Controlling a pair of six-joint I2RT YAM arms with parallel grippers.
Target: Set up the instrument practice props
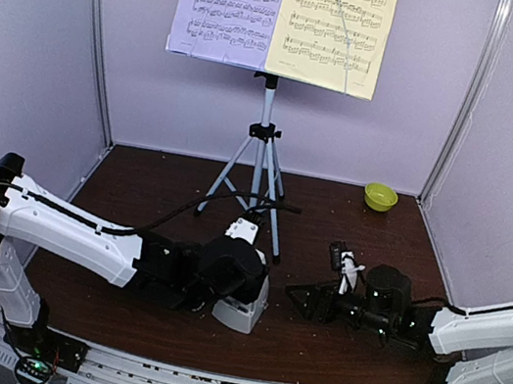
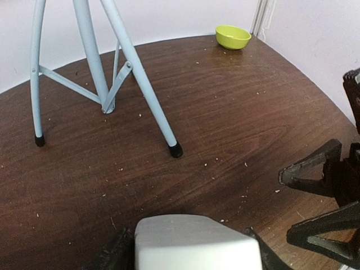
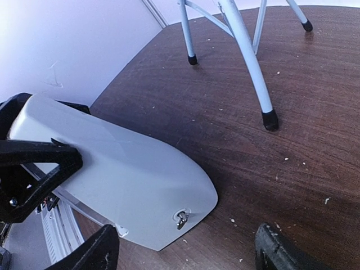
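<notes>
The light grey metronome (image 1: 243,311) is held up above the dark wooden table (image 1: 158,185) in front of the tripod. My left gripper (image 1: 237,293) is shut on it, and in the left wrist view both dark fingers (image 2: 115,254) press against the sides of the metronome (image 2: 194,242). My right gripper (image 1: 302,300) stands open just right of it, its jaws empty and short of the metronome (image 3: 129,174) end that carries the winding key (image 3: 181,218). At the back, the silver tripod (image 1: 257,167) holds up the lilac page (image 1: 230,3) and the pale yellow page (image 1: 333,27), which hide the stand's desk.
A small green bowl (image 1: 380,196) sits at the back right corner of the table. A black cable (image 1: 225,201) runs along my left arm, above the table. Pale walls close in the back and both sides.
</notes>
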